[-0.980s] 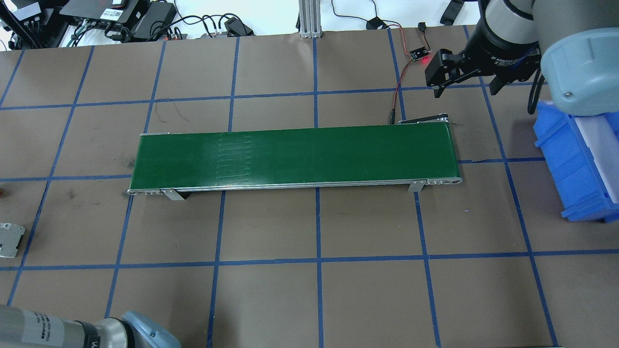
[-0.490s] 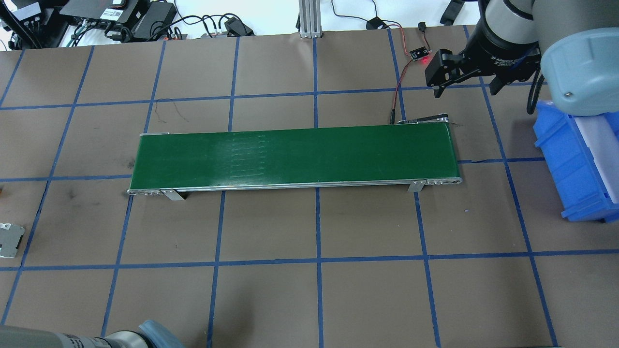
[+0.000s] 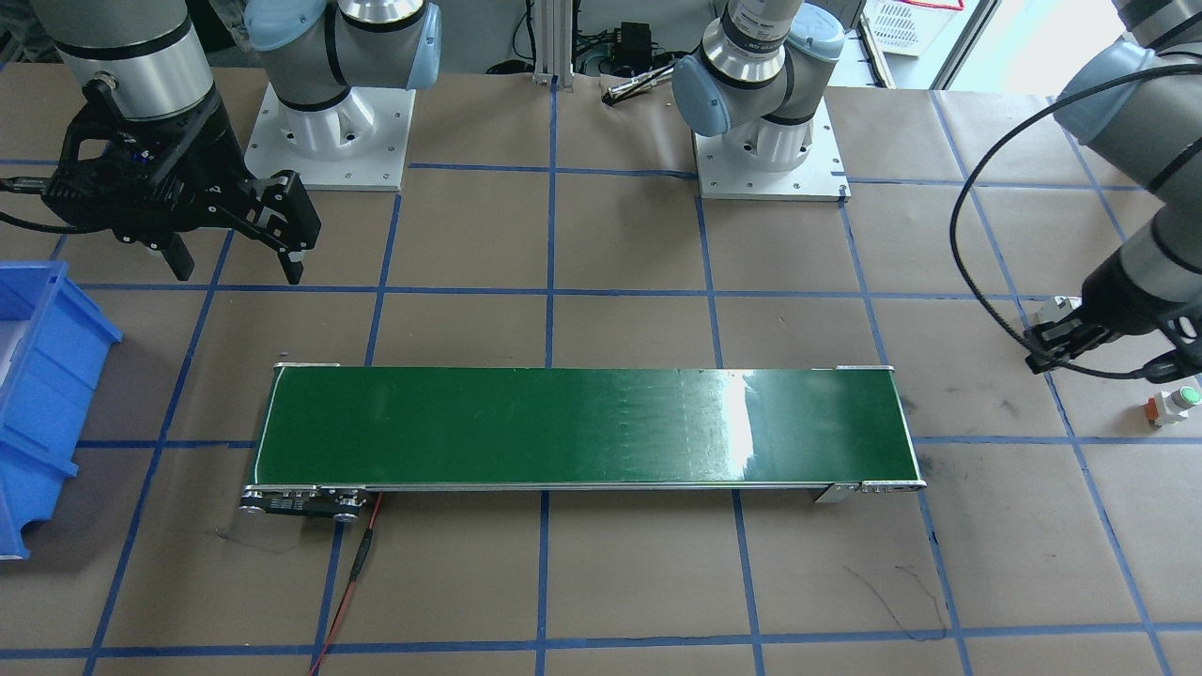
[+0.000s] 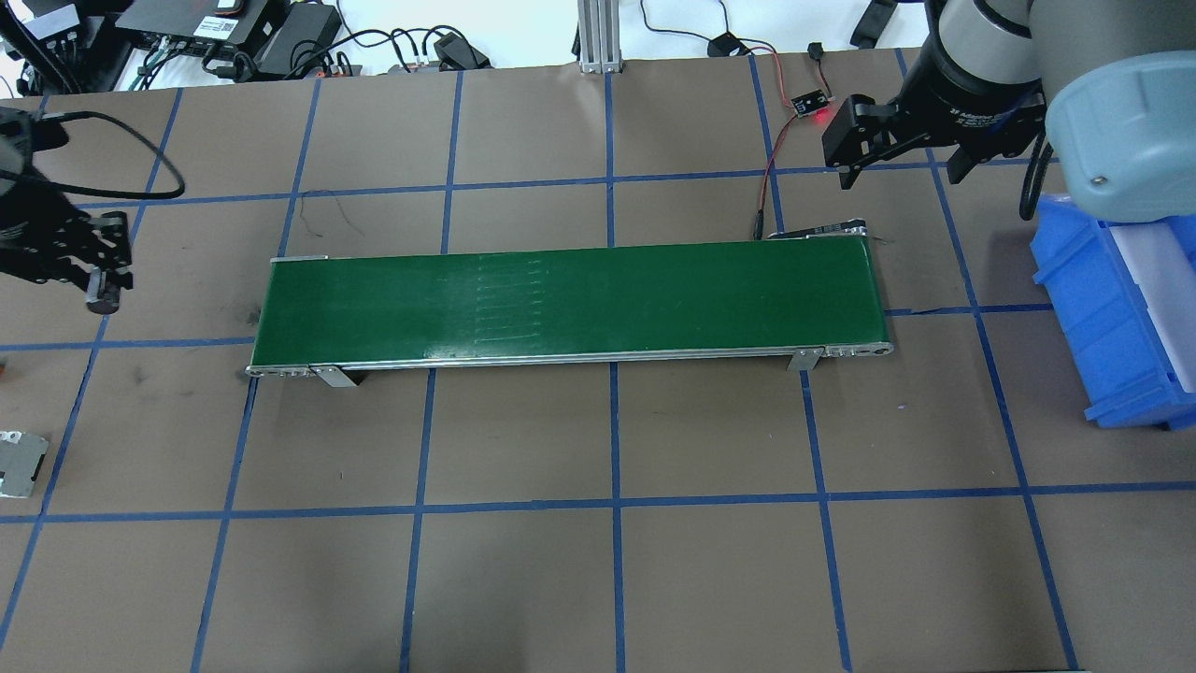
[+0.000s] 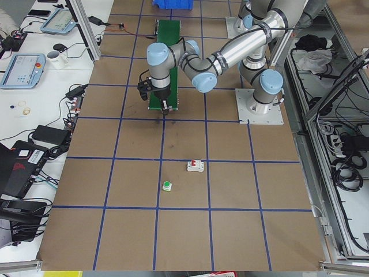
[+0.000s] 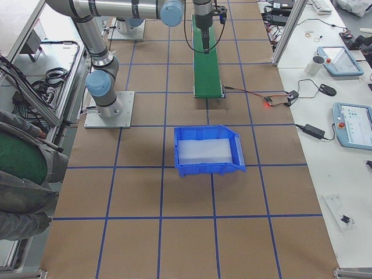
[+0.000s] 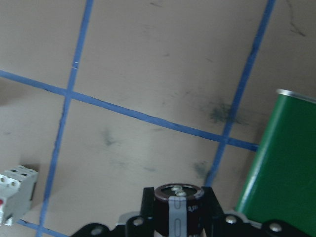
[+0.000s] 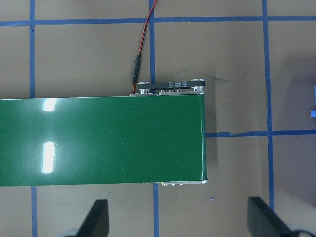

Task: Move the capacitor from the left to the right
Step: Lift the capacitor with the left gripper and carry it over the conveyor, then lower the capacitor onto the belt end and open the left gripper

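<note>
Capacitor (image 7: 177, 210): sat pinched between the two fingers (image 7: 147, 202) of the left gripper (image 7: 178, 195), with its grey stripe toward the wrist camera and its metal end uppermost in that view.
Place: hung over the brown table (image 4: 523, 430) just off the left end of the green belt (image 4: 570, 299), not over the belt itself. Looked lifted clear of the paper, though the height was hard to judge from these angles.
Left gripper: closed down to the capacitor's width, pressed on it from both sides, took hold of nothing else.
Right gripper (image 8: 180, 219): spread wide, held nothing, hovered above the table near the belt's right end.
Bin (image 4: 1074, 308): blue, stood on the table past the belt's right end, apart from it.
Breaker (image 7: 15, 192): white box, lay on the table on the left side, well apart from the capacitor.
Button (image 3: 1178, 402): green-capped, rested on the table near the left gripper, not touched by it.
Wire (image 8: 143, 44): red, ran across the table to the belt's right end.
</note>
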Controlling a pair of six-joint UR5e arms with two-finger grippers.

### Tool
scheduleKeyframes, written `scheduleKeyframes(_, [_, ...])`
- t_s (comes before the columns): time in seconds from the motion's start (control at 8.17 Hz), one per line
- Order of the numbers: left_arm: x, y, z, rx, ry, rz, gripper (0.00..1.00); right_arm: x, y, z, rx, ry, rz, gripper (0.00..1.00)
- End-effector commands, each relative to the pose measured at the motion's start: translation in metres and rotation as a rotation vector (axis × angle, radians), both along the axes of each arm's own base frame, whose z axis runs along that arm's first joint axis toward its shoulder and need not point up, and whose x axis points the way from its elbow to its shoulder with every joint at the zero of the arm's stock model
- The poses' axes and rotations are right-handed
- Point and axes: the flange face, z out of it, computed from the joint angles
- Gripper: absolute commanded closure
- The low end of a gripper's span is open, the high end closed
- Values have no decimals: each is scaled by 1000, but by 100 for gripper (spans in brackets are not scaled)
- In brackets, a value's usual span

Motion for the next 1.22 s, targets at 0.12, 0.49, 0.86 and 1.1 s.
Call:
scheduleKeyframes(0.12, [-133,-23,-23,46,14,-2,100,1,0,0,1,0,2,0])
scheduleKeyframes(0.49, [-166,-28,-57,97,62,-29,100,0,0,-1,2,0,-1,0])
scheduleKeyframes(0.86, [-180,-31,-75,104,67,-50,100,0,0,0,-1,0,-1,0])
scheduleKeyframes(1.1, [-183,-50,-90,27,50,-105,100,0,0,0,-2,0,-1,0])
